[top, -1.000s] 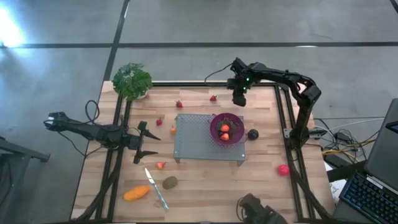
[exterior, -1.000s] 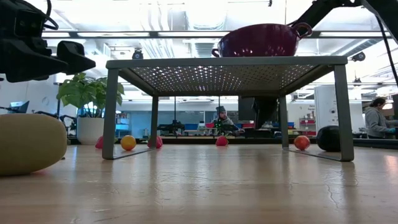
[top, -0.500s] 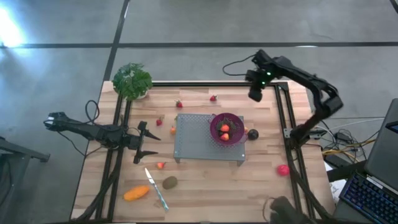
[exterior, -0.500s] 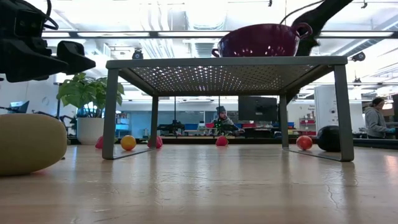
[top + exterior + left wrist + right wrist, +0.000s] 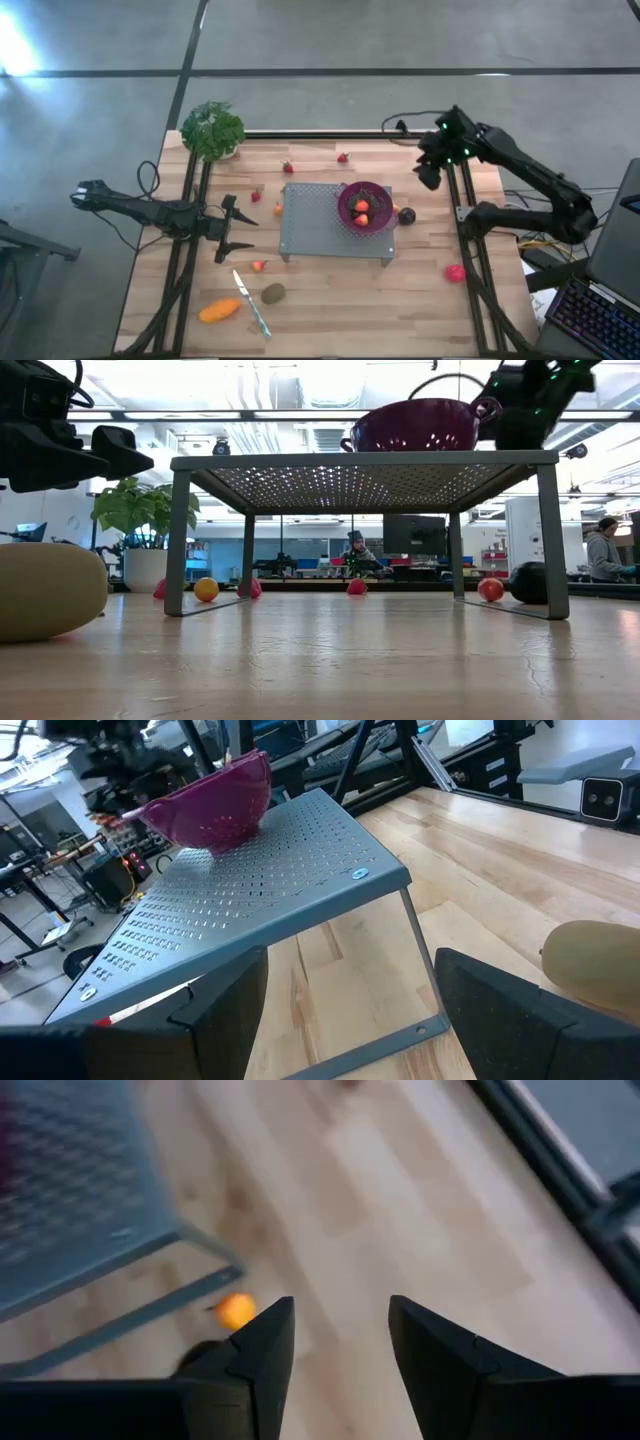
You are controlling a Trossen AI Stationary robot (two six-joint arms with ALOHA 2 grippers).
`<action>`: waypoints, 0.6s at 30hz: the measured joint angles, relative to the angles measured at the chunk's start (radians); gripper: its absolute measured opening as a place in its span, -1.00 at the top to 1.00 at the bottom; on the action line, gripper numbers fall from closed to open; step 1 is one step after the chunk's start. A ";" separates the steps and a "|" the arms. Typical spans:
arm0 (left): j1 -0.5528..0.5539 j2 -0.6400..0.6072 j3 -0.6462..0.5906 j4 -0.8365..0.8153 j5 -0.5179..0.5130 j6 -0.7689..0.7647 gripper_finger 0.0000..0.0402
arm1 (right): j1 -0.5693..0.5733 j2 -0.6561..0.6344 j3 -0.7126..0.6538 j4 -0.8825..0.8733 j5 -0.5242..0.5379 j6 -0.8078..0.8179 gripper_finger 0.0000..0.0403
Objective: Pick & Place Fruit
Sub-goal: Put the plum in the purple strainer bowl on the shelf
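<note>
Fruit scattered on table, some in purple colander [image 5: 362, 207] on grey perforated stand [image 5: 318, 222].
Strawberries [image 5: 288, 167], dark round one [image 5: 406, 215], pink-red ball [image 5: 455, 272], brown-green oval [image 5: 272, 293], orange piece [image 5: 219, 311] lie on table [image 5: 330, 300]. Right claw [image 5: 428, 175] above far right edge, fingers apart, empty. Left claw [image 5: 240, 229] released, left of stand.

Matt perforated metal rack [image 5: 318, 218], glossy purple plastic colander [image 5: 364, 207], wood-plank table [image 5: 340, 310]
</note>
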 joint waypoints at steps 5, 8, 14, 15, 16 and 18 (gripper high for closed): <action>0.000 0.000 0.000 0.000 0.000 0.000 -0.45 | 0.093 -0.098 -0.041 -0.004 0.010 0.082 0.13; 0.000 0.000 0.000 0.000 0.000 0.000 -0.45 | 0.143 -0.129 -0.070 -0.015 0.011 0.134 0.10; 0.000 0.000 0.000 0.000 0.000 0.000 -0.45 | 0.231 -0.144 -0.137 -0.029 0.026 0.224 0.09; 0.000 0.000 0.000 0.000 0.000 0.000 -0.45 | 0.243 -0.145 -0.142 -0.039 0.048 0.227 0.10; 0.000 0.000 0.000 0.000 0.000 0.000 -0.45 | 0.252 -0.146 -0.145 -0.051 0.079 0.231 0.11; 0.000 0.000 0.000 0.000 0.000 0.000 -0.45 | 0.270 -0.145 -0.152 -0.069 0.143 0.236 0.13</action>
